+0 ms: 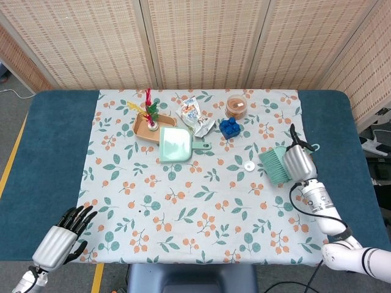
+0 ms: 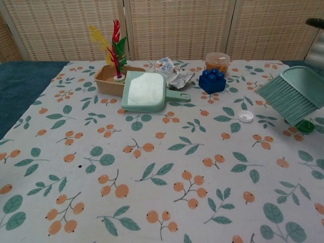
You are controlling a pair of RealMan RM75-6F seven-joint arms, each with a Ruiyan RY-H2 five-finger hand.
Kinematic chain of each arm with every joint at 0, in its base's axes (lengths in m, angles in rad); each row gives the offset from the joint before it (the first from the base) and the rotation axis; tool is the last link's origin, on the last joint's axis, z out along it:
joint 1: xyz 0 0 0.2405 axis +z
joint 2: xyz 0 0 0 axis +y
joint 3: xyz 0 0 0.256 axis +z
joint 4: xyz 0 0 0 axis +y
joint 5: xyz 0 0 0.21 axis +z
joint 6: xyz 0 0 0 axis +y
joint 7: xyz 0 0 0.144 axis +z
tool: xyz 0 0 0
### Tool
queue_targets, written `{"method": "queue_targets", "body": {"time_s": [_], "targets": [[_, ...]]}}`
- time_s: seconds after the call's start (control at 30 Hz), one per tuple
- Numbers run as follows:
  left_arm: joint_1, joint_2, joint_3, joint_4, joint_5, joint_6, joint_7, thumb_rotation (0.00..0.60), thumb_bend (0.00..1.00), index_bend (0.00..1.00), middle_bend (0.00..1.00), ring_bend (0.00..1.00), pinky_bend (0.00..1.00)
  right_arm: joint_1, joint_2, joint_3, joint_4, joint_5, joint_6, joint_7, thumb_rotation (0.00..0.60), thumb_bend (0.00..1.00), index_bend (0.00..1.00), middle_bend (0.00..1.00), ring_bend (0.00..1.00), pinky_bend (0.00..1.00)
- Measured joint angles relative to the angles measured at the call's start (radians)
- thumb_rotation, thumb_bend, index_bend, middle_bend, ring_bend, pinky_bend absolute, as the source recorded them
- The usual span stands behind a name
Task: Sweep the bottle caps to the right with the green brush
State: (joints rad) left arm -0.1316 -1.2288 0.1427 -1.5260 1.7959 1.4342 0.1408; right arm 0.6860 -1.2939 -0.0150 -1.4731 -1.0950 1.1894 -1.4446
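Note:
My right hand (image 1: pixel 299 162) grips the green brush (image 1: pixel 275 165) at the right side of the floral cloth (image 1: pixel 183 207). In the chest view the brush (image 2: pixel 292 95) hangs tilted, bristles pointing down-left, with only the edge of the right hand (image 2: pixel 317 46) showing. A white bottle cap (image 1: pixel 249 166) lies just left of the bristles, apart from them; the chest view shows that white cap (image 2: pixel 246 116) too. A green bottle cap (image 2: pixel 305 125) lies under the bristle tips. My left hand (image 1: pixel 62 235) is off the cloth at the near left, fingers spread, holding nothing.
A green dustpan (image 1: pixel 176 144) lies at the back middle beside a tan tray with feathers (image 1: pixel 148 122). A snack packet (image 1: pixel 195 116), a blue block (image 1: pixel 229 127) and an orange tub (image 1: pixel 236 105) stand behind the caps. The cloth's right edge (image 1: pixel 308 177) is close.

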Motion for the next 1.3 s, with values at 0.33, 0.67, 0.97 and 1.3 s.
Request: {"method": "queue_targets", "body": {"time_s": [0.33,0.67,0.97,1.3], "targets": [[-0.008,-0.002,0.001,0.011,-0.008,-0.012,-0.011,0.6,0.41,0.0,0.0,0.0,0.09,0.04,-0.156,0.024,-0.054,0.007,0.027,-0.195,0.6,0.5,0.99,0.86,0.6,0.0],[-0.007,0.014,-0.006,0.007,-0.023,0.0,-0.037,0.6,0.41,0.0,0.0,0.0,0.09,0.091,-0.381,0.086,0.056,0.167,0.099,-0.414,0.6,0.5,0.99,0.86,0.6,0.0],[-0.008,0.012,-0.006,0.009,-0.028,-0.005,-0.034,0.6,0.41,0.0,0.0,0.0,0.09,0.105,-0.402,0.1,0.144,0.254,0.133,-0.474,0.6,0.5,0.99,0.86,0.6,0.0],[-0.019,-0.007,-0.01,0.013,-0.037,-0.031,-0.012,0.6,0.41,0.0,0.0,0.0,0.09,0.087,-0.413,0.071,0.254,0.315,0.115,-0.462,0.6,0.5,0.99,0.86,0.6,0.0]]}}
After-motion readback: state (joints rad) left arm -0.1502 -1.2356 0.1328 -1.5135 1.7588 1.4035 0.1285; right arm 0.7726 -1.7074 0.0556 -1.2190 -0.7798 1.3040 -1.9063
